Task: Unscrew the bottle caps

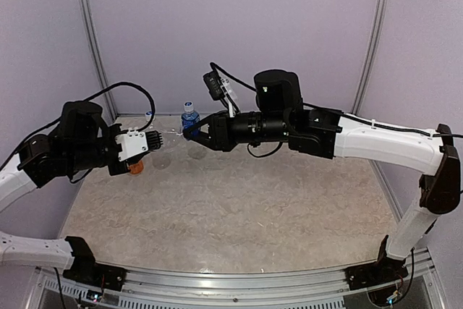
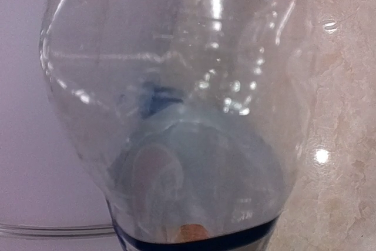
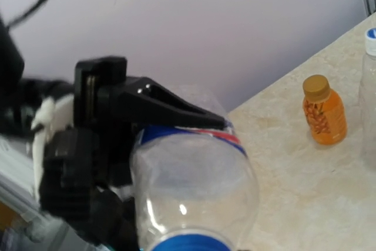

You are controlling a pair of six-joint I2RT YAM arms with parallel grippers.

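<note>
Condition: the left gripper (image 1: 155, 137) is clamped across the body of the labelled bottle (image 3: 194, 180) and holds it on its side in the air, above and just to the right of the orange bottle (image 3: 324, 116) in the top view; the right wrist view shows one black finger pressed against the label's upper edge. The blue cap (image 3: 188, 243) of the held bottle points away from the orange bottle, toward the right gripper (image 1: 189, 132); that gripper sits at the cap, and its jaws are closed on it, though its fingers lie outside its own camera view. The orange bottle stands upright on the table (image 1: 239, 215) with its orange-brown cap (image 3: 316, 87) in place; a second blue-capped bottle (image 1: 189, 116) stands behind it and to its right.

Hazards, as judged:
- Partial seating of the right jaws; they may slip round the cap without turning it.
- Thin clear wall; it may yield under the left clamp, so the bottle may rotate with the cap.
- Off-axis twist; it may lever the bottle free, dropping it onto the orange bottle below and toppling it.
- A loosened cap may fall and roll off.
</note>
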